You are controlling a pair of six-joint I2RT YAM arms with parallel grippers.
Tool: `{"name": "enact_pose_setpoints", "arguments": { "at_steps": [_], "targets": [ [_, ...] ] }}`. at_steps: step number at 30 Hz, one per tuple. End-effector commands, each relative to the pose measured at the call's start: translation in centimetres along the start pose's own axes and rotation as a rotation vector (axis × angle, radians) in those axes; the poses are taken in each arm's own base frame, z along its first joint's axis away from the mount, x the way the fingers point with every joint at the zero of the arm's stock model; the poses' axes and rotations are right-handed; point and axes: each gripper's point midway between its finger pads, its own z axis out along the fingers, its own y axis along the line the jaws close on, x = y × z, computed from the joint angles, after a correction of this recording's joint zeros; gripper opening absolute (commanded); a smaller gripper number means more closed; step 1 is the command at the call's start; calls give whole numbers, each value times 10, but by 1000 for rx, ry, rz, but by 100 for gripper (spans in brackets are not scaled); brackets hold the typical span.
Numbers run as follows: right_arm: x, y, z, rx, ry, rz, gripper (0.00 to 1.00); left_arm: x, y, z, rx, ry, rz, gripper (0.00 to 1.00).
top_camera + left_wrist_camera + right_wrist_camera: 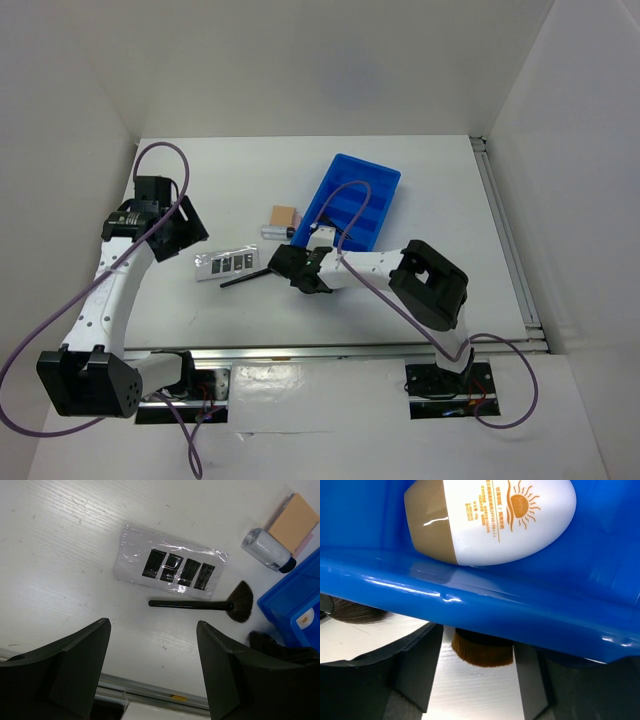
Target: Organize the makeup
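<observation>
Desk (pixel 430 170) space in the overhead view was taken up mostly by the blue bin (pixel 380 185), which sat at an angle toward the far side. My left claw (pixel 152 630) hung wide open and empty over the desk's left side. My right claw (pixel 300 270) sat low at the bin's near corner. Its fingers (pixel 415 675) flanked a brown-bristled brush (pixel 482 652) tucked under the bin's rim, but I could not tell whether they actually clamped it. Left of the bin lay the silver-grey palette strip (pixel 170 570), flat, with its four dark pans in a row. Just beside its near edge lay a black fan brush (pixel 210 604), bristles toward the bin. Inside the bin, against its near wall, rested the white oval sunscreen bottle with a tan cap. Beyond the palette, the tan square pad (pixel 295 522) and the small silver tube (pixel 267 550) lay just beside each other, near the bin's left wall.
</observation>
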Motion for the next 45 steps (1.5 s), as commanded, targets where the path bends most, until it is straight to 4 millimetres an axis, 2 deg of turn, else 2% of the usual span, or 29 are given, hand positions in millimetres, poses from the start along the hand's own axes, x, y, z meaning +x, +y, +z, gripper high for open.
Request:
{"name": "enact_pose_setpoints", "arguments": {
  "at_steps": [1,10,14,19,26,35,36,37,40,45],
  "targets": [
    [-12,6,-3,8,-48,1,64,-10,-3,-4,7,-38,27,83],
    [-9,7,-2,11,-36,-5,53,-10,-2,-4,7,-38,36,83],
    [-8,8,1,10,-37,-22,53,-11,-1,-4,-1,-42,36,83],
    [-6,9,2,7,-28,-50,68,-11,-1,-4,-1,-42,36,83],
    [-7,17,2,-10,-26,-48,69,-11,-1,-4,-1,-42,36,83],
    [-5,16,0,-5,-32,-61,52,-11,-1,-4,-1,-42,36,83],
    [-3,17,-2,-11,-32,-77,50,-11,-1,-4,-1,-42,36,83],
    [-9,21,-6,-20,-46,-66,48,-11,-1,-4,-1,-42,36,83],
    [-4,21,-14,-24,-51,-101,42,-14,-2,-6,3,-50,35,83],
    [-8,22,-21,-29,-72,-102,39,-13,-5,-6,8,-49,42,83]
  ]
}}
